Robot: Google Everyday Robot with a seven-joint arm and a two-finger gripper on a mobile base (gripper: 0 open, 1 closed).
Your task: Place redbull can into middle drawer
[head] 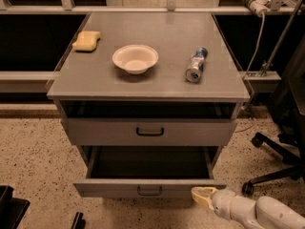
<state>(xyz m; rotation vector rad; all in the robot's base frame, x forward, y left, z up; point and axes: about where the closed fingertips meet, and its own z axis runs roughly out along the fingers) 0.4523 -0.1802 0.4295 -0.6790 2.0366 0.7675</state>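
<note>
The redbull can (196, 65) lies on its side on the right part of the grey cabinet top (157, 82), its shiny end toward me. The middle drawer (149, 188) is pulled out, and its dark inside shows nothing in it. Its shallow front has a small dark handle. My gripper (203, 197) is low at the bottom right, against the right part of the drawer's front and far below the can. It holds nothing that I can see.
A white bowl (135, 58) sits mid-top and a yellow sponge (86, 40) at the back left. The tall-fronted upper drawer (149, 131) is above the open one. An office chair base (271, 168) stands on the floor at right. A cable and post (267, 42) stand right of the cabinet.
</note>
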